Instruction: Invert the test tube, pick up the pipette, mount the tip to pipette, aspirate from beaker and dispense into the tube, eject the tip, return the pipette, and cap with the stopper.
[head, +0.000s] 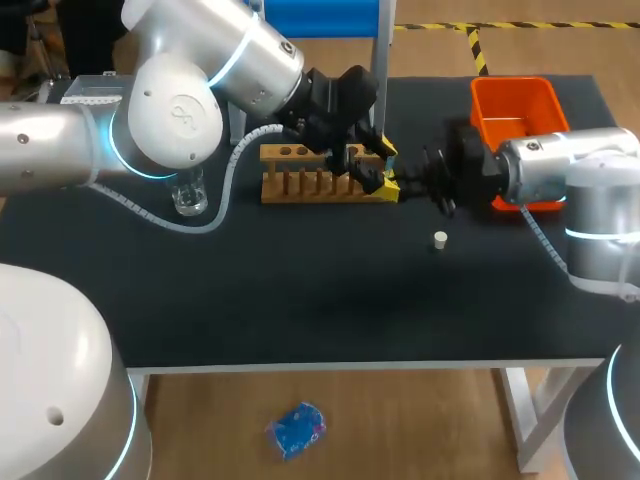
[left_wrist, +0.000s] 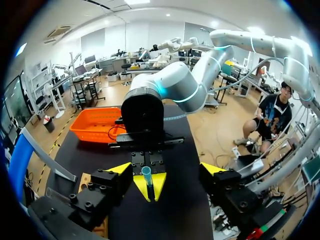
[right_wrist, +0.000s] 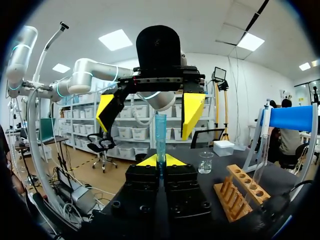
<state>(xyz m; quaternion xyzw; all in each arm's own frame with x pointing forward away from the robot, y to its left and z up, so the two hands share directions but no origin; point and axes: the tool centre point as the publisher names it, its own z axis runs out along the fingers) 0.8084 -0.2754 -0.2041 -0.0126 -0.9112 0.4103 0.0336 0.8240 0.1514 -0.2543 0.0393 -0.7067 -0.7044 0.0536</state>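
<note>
On the black table (head: 300, 300), in the left part of the head view, a clear beaker (head: 188, 195) stands just under the big joint of my left arm. To the right of it, close to the middle of the frame, is the wooden tube rack (head: 320, 178), lying lengthwise from left to right.

At the right end of the rack the two grippers meet. The left gripper (left_wrist: 166, 169) comes from the upper left, and its fingers are spread wide and hold nothing. In the left wrist view one yellow tip stands at each side of the test tube (right_wrist: 160, 135), and neither of them touches it.

The right gripper (right_wrist: 160, 161) comes from the right side. Its fingers are closed together on the lower part of the test tube. In the right wrist view the tube is bluish and stands upright from the closed yellow tips. Its upper end is between the two open fingers of the left gripper, just ahead. In this view the rack and the beaker are beside the right gripper, farther away.

Below the grippers in the head view, slightly to the right, a small white stopper (head: 440, 238) lies alone on the table, apart from everything. In the upper right an orange bin (head: 510, 88) sits behind the right arm's wrist.
</note>
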